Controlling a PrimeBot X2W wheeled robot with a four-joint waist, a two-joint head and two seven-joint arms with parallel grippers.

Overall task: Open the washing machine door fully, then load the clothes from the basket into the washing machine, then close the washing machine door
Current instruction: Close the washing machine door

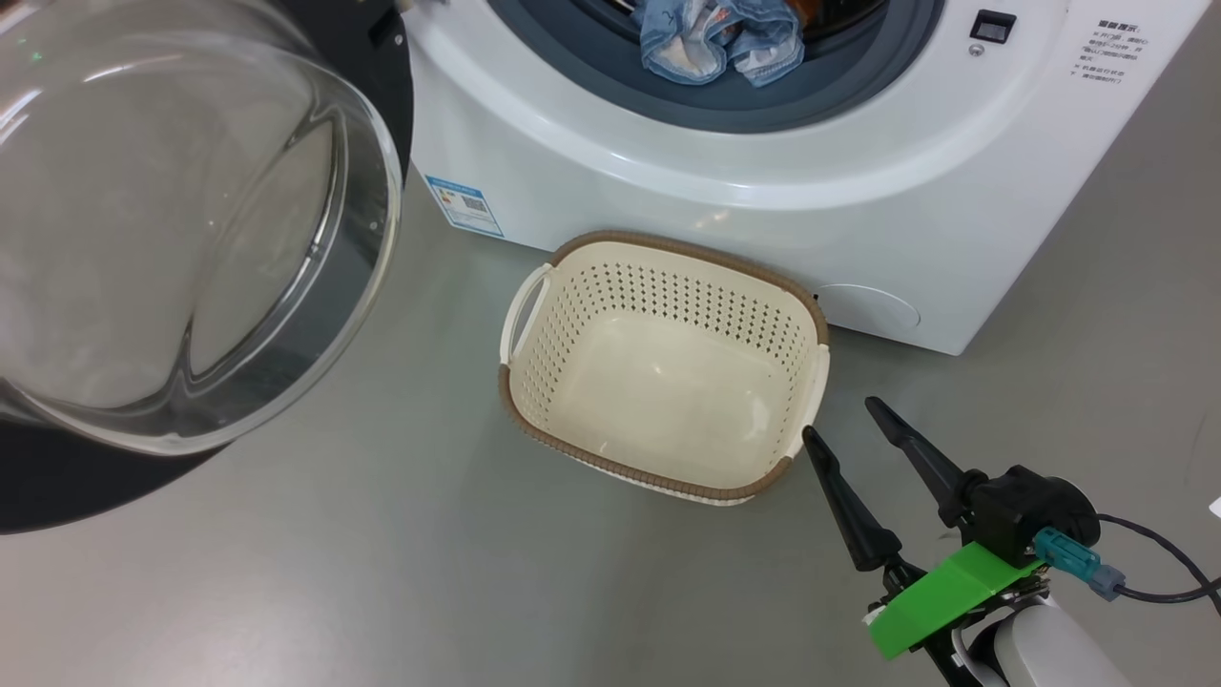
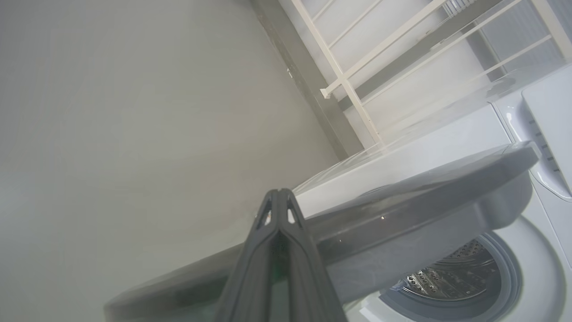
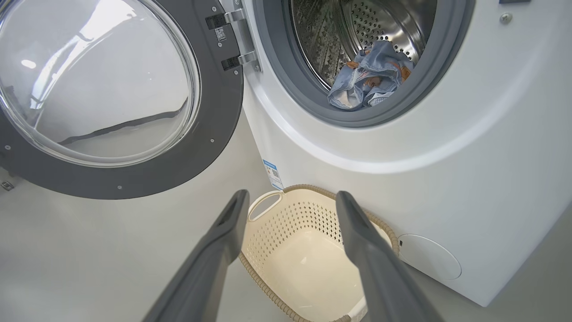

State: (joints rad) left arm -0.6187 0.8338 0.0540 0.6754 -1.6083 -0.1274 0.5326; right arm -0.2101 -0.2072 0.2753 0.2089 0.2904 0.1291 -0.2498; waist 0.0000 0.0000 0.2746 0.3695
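Door swung wide, clothes in the drum, basket down by the machine

The washing machine door (image 1: 191,239) stands open on the left, its black rim jutting over the grey floor (image 1: 382,572). The clothes (image 1: 720,38) lie bunched at the front lip of the washing machine (image 1: 763,191) drum. The basket (image 1: 668,250) sits close against its base. The right gripper (image 1: 841,420) hovers beside the basket's near corner, fingers spread wide, holding nothing. The left gripper (image 2: 278,194) is pinched closed, empty, by the door's edge
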